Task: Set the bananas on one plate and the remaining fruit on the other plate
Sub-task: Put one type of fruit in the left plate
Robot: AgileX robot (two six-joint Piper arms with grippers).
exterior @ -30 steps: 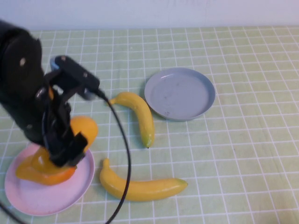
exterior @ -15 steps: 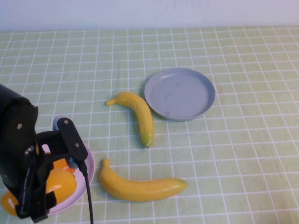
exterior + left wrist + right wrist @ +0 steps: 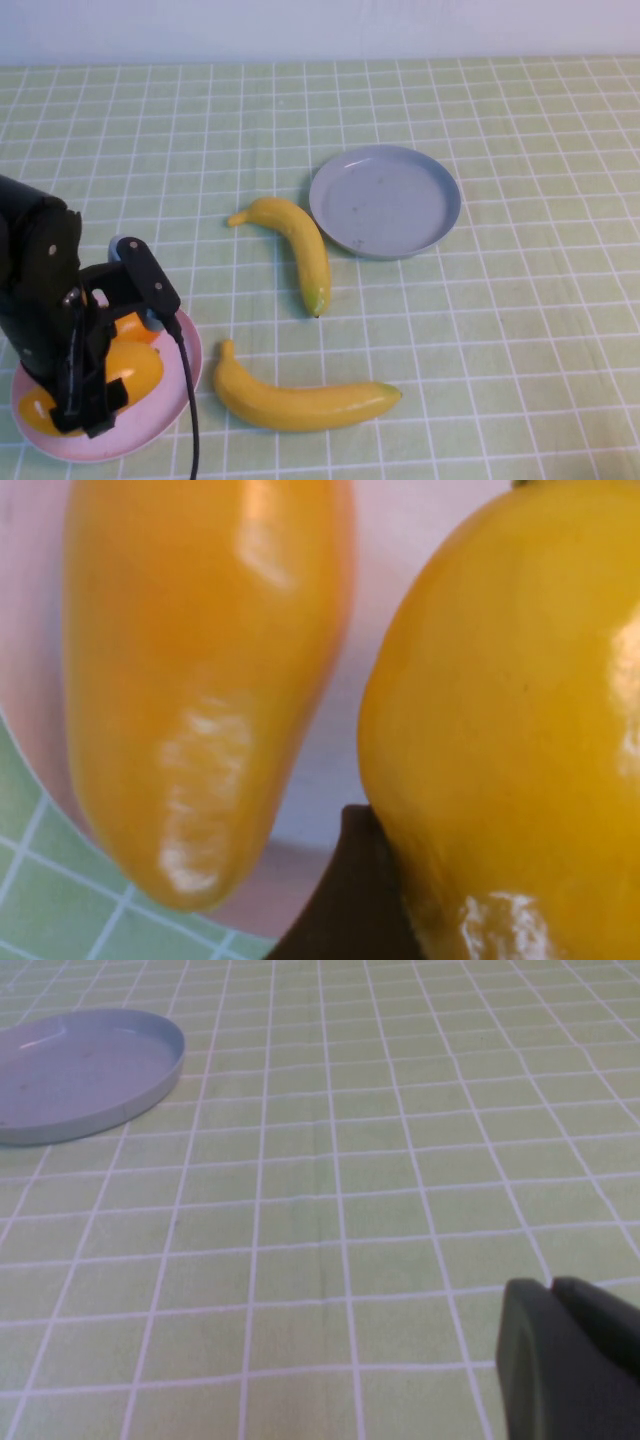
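The pale pink plate (image 3: pixel 150 425) lies at the near left with two orange-yellow mangoes on it. My left gripper (image 3: pixel 93 398) is down over this plate, shut on the nearer mango (image 3: pixel 135 368). In the left wrist view that mango (image 3: pixel 520 680) presses against a dark finger (image 3: pixel 350 900). The second mango (image 3: pixel 35 412) lies beside it, apart, seen too in the wrist view (image 3: pixel 200 680). Two bananas lie on the cloth: one (image 3: pixel 300 245) beside the empty grey-blue plate (image 3: pixel 385 200), one (image 3: pixel 300 400) next to the pink plate. My right gripper (image 3: pixel 548 1285) is shut and empty, low over the cloth, outside the high view.
A green checked cloth (image 3: pixel 500 330) covers the whole table. The left arm's black cable (image 3: pixel 190 430) hangs down by the pink plate's right rim, close to the near banana. The grey-blue plate (image 3: pixel 80 1070) shows far off in the right wrist view.
The left arm swung back and down from beside the upper banana to over the pink plate, carrying the mango with it. Bananas and grey-blue plate stayed put.
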